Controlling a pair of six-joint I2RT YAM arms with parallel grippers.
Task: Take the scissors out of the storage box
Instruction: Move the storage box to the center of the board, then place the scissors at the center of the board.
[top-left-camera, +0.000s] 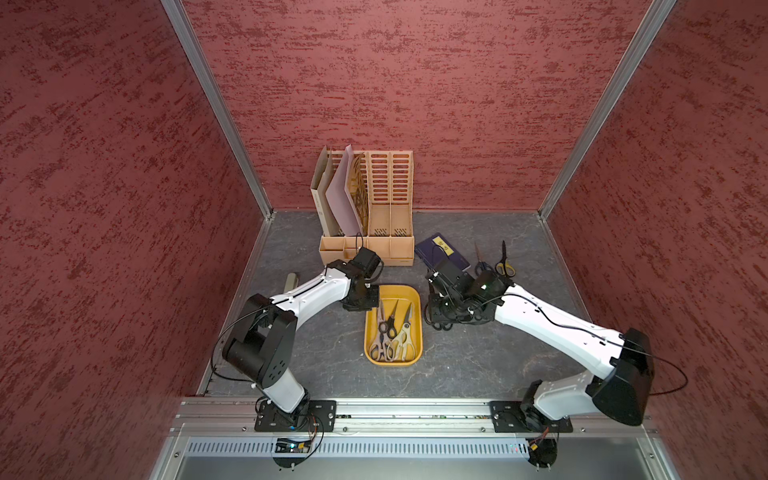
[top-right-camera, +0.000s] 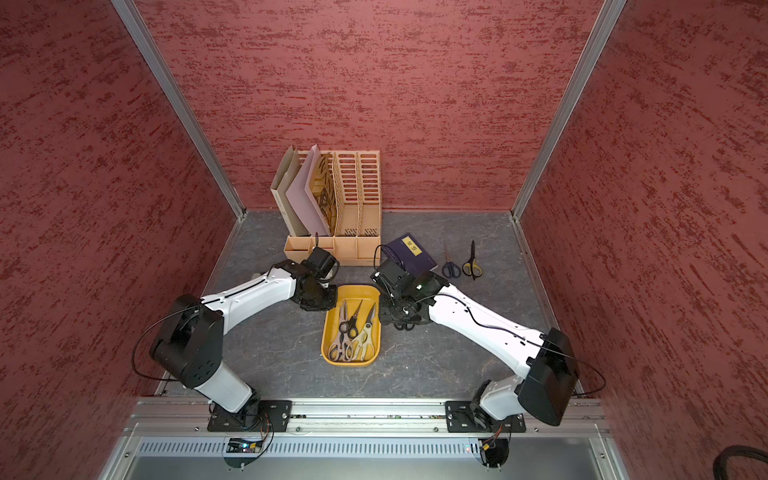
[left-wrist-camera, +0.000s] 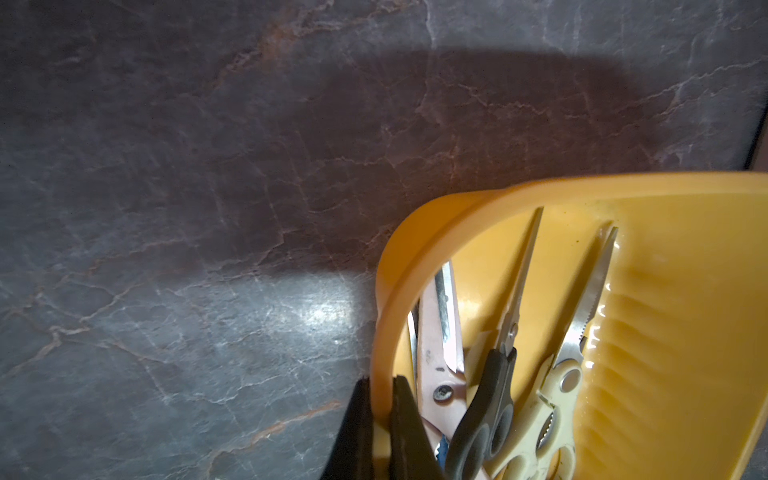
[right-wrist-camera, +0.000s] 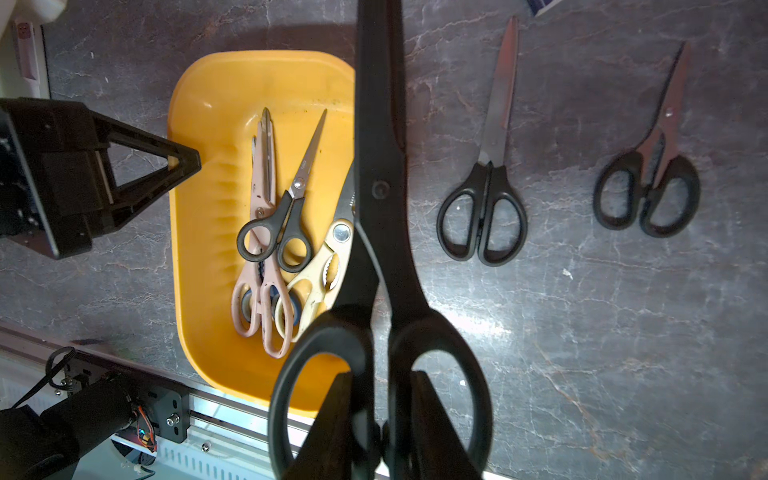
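Steel-bladed scissors (top-left-camera: 392, 332) lie heaped in the box (top-left-camera: 395, 293) with their blades toward the back wall. There is a pink-handled pair (right-wrist-camera: 262, 166), a small black-handled pair (right-wrist-camera: 291, 208) lying across it and a cream-handled pair (right-wrist-camera: 338, 249). A bit of blue shows underneath. The small pair has print on its blade, too fine to read.

The left tool (left-wrist-camera: 380, 419) is clamped on the box's left wall toward the far end, with one finger inside the rim and one outside. The heaped scissors lie just beside its inner finger.

The right tool (right-wrist-camera: 380, 399) grips a large all-black pair (right-wrist-camera: 380, 187) where the two handle loops meet. This pair is out of the box, held above the counter (top-left-camera: 332, 365) just beside the box's right wall.

In the right wrist view, two more black-handled pairs (right-wrist-camera: 484, 178) (right-wrist-camera: 648, 199) lie flat on the counter to the right of the box, apart from each other. Farther back, a blue-handled pair (top-right-camera: 451, 268) and a yellow-and-black pair (top-right-camera: 472, 268) lie side by side near a dark blue book (top-right-camera: 424, 259). The book's yellow label (top-right-camera: 410, 245) carries dark marks I cannot read.

The counter is dark grey with pale marble veins. A tan slotted organiser (top-left-camera: 390, 199) holding folders stands at the back. Red textured walls (top-left-camera: 415, 83) with aluminium corner posts close in three sides, and an aluminium rail (top-left-camera: 415, 411) at the front carries both arm bases.
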